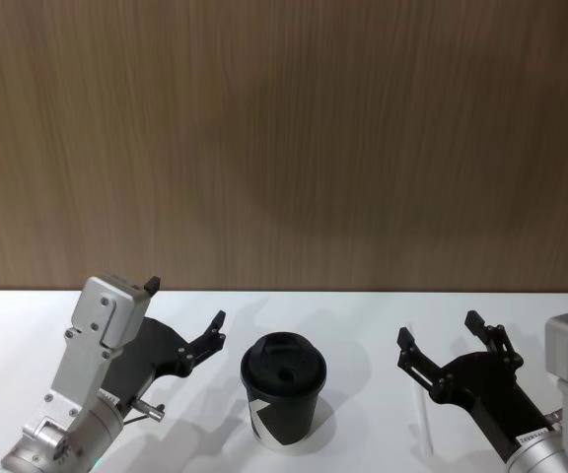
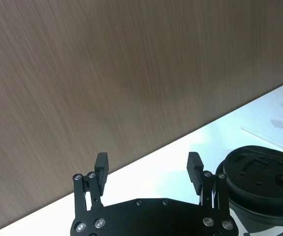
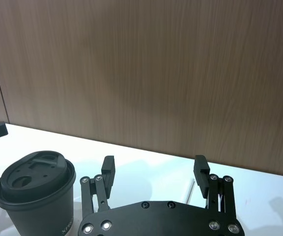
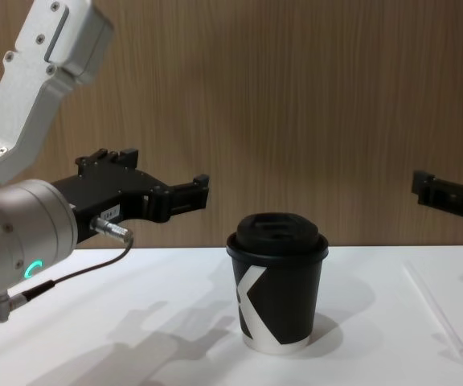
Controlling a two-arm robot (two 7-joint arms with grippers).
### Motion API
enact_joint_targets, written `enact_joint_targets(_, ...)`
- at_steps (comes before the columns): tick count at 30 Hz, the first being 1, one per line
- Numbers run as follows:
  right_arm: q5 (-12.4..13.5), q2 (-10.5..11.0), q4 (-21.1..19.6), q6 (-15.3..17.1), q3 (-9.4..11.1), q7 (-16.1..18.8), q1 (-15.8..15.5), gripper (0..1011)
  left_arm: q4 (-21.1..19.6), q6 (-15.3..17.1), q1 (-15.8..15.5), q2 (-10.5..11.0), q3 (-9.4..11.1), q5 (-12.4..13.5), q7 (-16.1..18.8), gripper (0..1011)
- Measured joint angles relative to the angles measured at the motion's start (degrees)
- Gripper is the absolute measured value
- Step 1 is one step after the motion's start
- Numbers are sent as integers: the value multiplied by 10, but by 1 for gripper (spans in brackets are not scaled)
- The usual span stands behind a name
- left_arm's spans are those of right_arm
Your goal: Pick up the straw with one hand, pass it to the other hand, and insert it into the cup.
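Observation:
The black cup [image 1: 282,389] with its black lid stands upright in the middle of the white table [image 1: 8,325]; the chest view shows its white K mark [image 4: 250,301]. The thin white straw [image 1: 421,404] lies flat on the table to the cup's right, also seen as the straw [image 4: 436,310], straw [image 2: 269,140] and straw [image 3: 191,187]. My right gripper [image 1: 439,330] hovers open and empty just above the straw, seen too as right gripper [image 3: 154,164] and right gripper [image 4: 456,189]. Left of the cup my left gripper [image 1: 187,304] hangs open and empty, also left gripper [image 2: 148,162] and left gripper [image 4: 167,181].
A brown wood-grain wall [image 1: 284,148] closes off the back of the table. The left arm's silver wrist [image 4: 14,241] with a green ring light and a cable sits low at the left. There is bare table in front of the cup.

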Motion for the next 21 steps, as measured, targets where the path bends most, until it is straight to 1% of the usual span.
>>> enact_joint_targets(21, 0, 0, 0, 0, 0, 0, 0, 1001, 0, 0, 0, 0, 0, 0, 0, 1003)
